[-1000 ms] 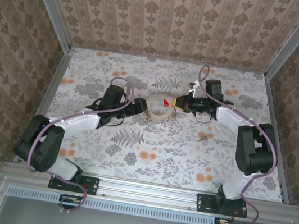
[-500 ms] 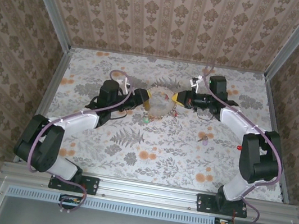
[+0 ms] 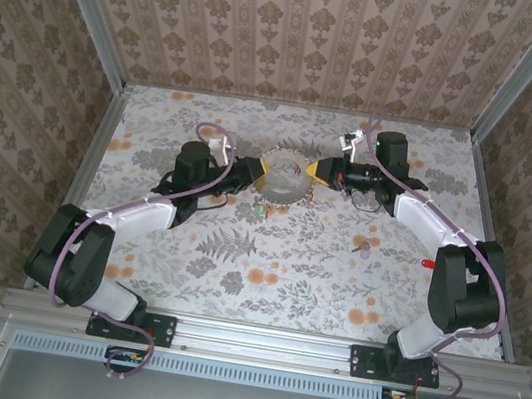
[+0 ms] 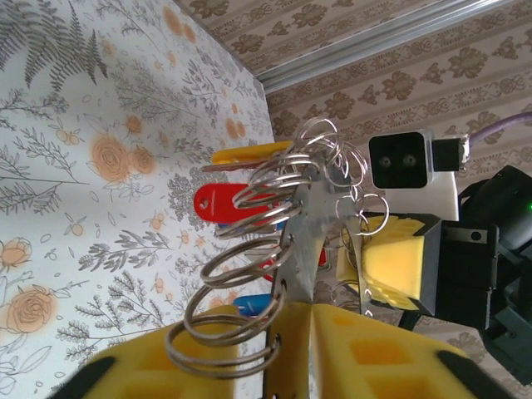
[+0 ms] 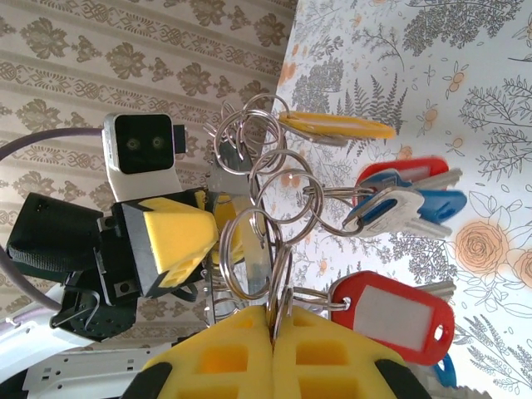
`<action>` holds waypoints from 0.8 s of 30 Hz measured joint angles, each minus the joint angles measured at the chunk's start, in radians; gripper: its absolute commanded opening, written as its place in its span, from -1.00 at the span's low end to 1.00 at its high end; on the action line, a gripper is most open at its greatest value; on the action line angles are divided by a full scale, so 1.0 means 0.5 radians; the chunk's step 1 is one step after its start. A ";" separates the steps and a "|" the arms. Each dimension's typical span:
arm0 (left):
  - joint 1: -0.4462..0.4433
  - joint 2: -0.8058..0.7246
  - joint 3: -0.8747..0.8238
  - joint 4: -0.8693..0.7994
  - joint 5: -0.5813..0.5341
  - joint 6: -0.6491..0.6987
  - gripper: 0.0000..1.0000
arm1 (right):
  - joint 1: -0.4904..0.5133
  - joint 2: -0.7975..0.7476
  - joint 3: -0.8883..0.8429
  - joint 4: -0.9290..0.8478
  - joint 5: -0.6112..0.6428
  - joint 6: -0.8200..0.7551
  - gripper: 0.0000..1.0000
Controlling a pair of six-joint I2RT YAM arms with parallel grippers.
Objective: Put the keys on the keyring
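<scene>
Nearer the arm bases than the keyring [image 3: 283, 175], and to its right, a purple-headed key [image 3: 365, 248] lies loose on the table [image 3: 263, 280]. The keyring is held off the table between the two arms. The left fingers [image 4: 208, 366] are closing on it from its left, and the right fingers [image 5: 332, 353] are clamped on it from its right. Small split rings [image 5: 249, 249] on it carry the keys [image 5: 397, 209], which have red, blue and yellow heads. Beyond the keyring stands the patterned wall [image 3: 302, 33].
</scene>
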 measured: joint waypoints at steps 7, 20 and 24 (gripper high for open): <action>-0.002 -0.106 0.011 0.018 0.045 -0.021 -1.00 | -0.006 -0.097 0.000 -0.035 0.013 0.011 -0.62; 0.019 -0.407 0.546 -0.889 0.302 0.620 -1.00 | -0.050 -1.029 -0.150 -0.420 0.875 -0.544 0.28; 0.029 -0.410 0.787 -1.233 0.414 0.916 -1.00 | -0.050 -1.362 -0.491 -0.207 1.111 -0.665 0.34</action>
